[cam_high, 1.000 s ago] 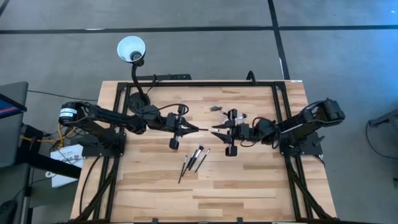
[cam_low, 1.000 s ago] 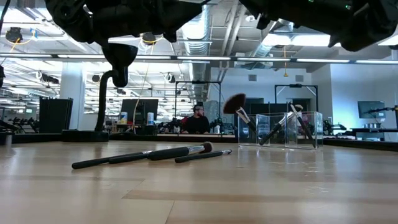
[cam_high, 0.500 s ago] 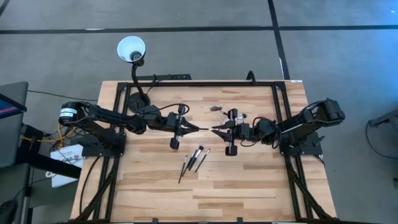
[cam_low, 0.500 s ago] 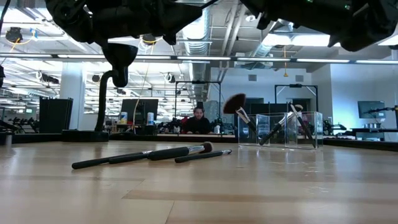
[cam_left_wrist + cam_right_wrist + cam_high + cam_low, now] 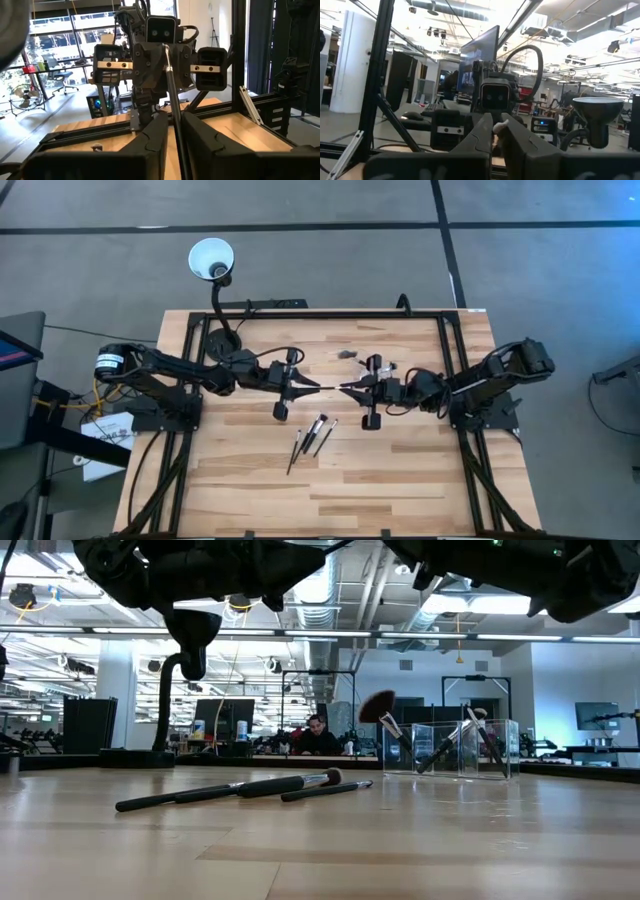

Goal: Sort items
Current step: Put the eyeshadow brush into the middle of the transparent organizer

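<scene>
Fingers of the right gripper (image 5: pixel 345 387) pinch one brush (image 5: pixel 172 95); left gripper (image 5: pixel 312 386) fingers, tip to tip opposite, seemingly slightly parted around its handle. Below them, three brushes (image 5: pixel 311 438) lie on the surface (image 5: pixel 400 470).

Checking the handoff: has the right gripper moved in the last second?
No. The right gripper stayed in place, opposite the left gripper; only its fingers closed.

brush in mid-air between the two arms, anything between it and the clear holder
Nothing visible does. The slim dark-handled brush spans between the left gripper and right gripper above the wooden table; the small clear plastic holder stands just beyond, over bare wood.
</scene>
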Motion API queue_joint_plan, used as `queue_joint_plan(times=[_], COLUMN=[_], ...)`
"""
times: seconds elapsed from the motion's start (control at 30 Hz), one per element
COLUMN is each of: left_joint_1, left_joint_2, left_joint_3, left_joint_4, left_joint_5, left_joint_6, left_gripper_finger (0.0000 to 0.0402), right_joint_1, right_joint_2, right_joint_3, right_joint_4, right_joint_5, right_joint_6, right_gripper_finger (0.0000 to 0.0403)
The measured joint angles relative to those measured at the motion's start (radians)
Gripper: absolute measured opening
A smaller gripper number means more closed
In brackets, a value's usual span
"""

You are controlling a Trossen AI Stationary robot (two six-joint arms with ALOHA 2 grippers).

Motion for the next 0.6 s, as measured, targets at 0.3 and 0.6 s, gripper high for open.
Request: queue_joint_plan(times=[0.3,0.6], left_joint_1=[0.002,0.002], left_joint_2=[-0.001,-0.001], left_joint_3=[0.0,0.0], left_joint_4=[-0.006,-0.022], left_joint_5=[-0.03,-0.043], left_joint_6=[0.0,0.0], left_gripper_finger=[0.0101,0.0117], right_joint_1=[0.001,0.0], right_joint_2=[-0.029,-0.301], right_joint_3=[0.0,0.0], right_joint_4=[-0.178,-0.726], right_joint_5=[0.185,0.418], right_joint_6=[0.001,0.188], right_gripper_finger=[0.0007,0.0014])
